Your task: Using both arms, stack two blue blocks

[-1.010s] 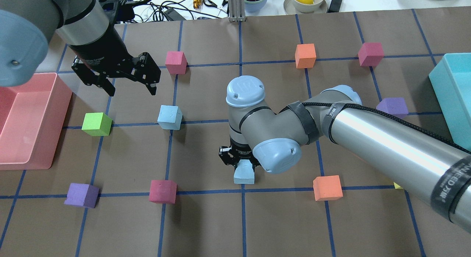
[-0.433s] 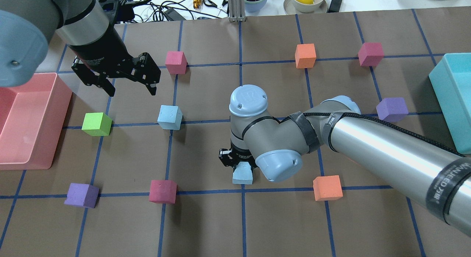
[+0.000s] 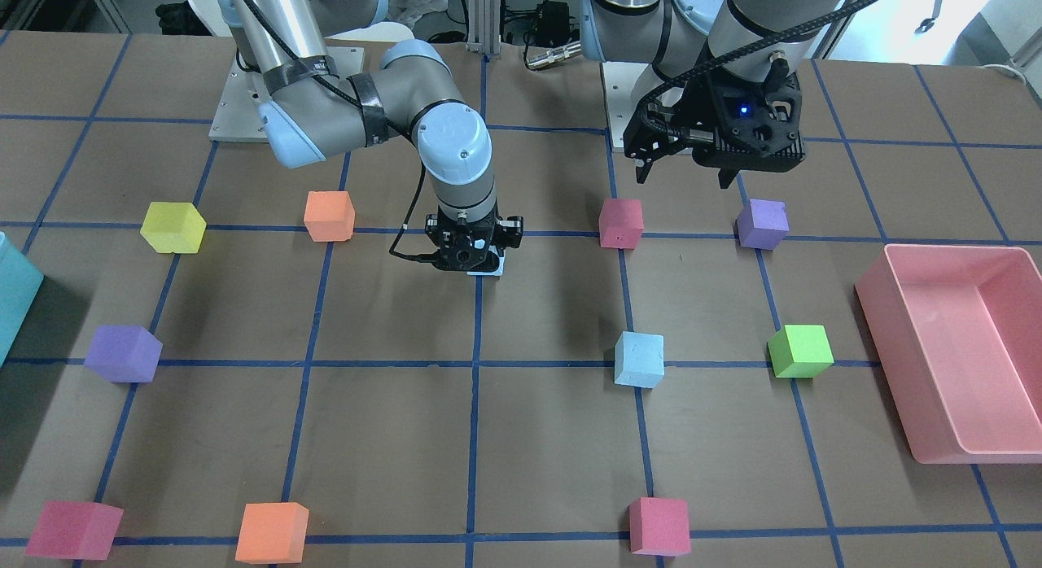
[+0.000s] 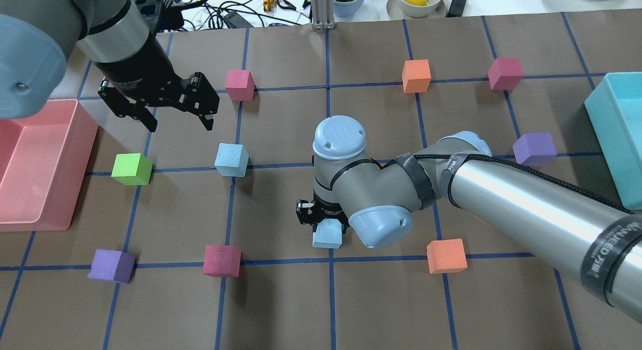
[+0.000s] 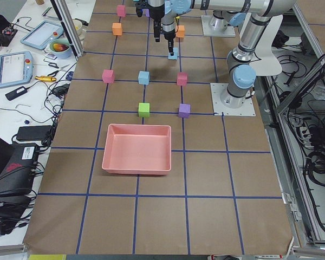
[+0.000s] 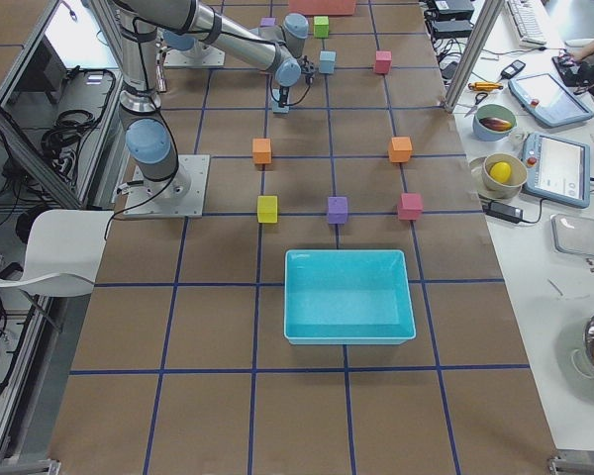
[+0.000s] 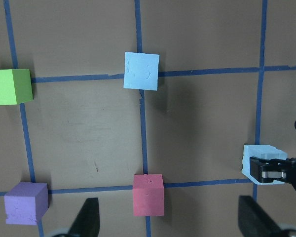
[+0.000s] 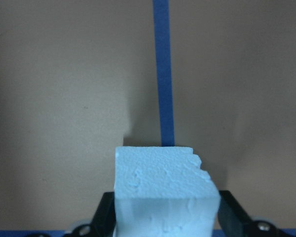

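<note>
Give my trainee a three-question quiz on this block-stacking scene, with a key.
1. True or false: the left pincer is open and holds nothing.
2. The right pincer is opening around: A a green cube, B a blue block, C an orange cube.
3. How many purple cubes show in the overhead view?
Key: 1 true; 2 B; 3 two.

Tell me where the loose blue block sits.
Overhead view: the loose blue block sits left of centre on a tape line, right of the green cube.
</note>
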`<state>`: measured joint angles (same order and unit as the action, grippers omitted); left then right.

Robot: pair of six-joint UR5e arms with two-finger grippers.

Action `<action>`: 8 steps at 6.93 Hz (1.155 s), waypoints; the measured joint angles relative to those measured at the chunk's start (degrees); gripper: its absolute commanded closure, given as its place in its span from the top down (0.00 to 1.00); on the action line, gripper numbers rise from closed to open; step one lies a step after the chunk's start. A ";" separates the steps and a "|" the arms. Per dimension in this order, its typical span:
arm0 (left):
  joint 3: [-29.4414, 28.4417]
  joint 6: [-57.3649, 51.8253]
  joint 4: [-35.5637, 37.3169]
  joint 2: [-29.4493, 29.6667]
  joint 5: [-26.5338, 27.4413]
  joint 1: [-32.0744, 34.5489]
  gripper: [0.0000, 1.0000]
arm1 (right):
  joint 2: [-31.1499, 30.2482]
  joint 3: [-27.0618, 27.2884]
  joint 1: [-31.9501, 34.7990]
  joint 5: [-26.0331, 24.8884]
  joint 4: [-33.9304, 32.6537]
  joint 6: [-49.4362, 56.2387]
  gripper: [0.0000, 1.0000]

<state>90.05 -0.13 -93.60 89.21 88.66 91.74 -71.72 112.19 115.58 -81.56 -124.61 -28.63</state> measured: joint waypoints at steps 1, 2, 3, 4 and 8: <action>0.49 -0.12 0.16 0.11 -0.04 -0.11 1.00 | -0.46 -0.39 -0.12 -0.28 -0.23 -0.02 1.00; 1.73 -0.31 1.80 0.47 -0.08 -0.48 1.00 | -1.03 -1.12 -0.38 -0.49 -0.11 0.00 1.00; 3.93 -0.67 5.21 1.20 -0.10 -1.25 1.00 | -1.62 -1.94 -0.98 -0.64 0.36 0.16 1.00; 6.67 -1.33 8.92 2.23 -0.06 -2.19 1.00 | -2.54 -3.21 -2.41 -0.83 2.11 0.57 1.00; 12.17 -1.68 23.29 14.83 0.33 -3.45 1.00 | -9.38 -14.31 -15.89 -6.51 18.93 16.04 1.00</action>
<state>102.22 -1.81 -70.31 104.03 88.99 88.29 -81.10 97.88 99.69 -88.07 -105.69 -12.59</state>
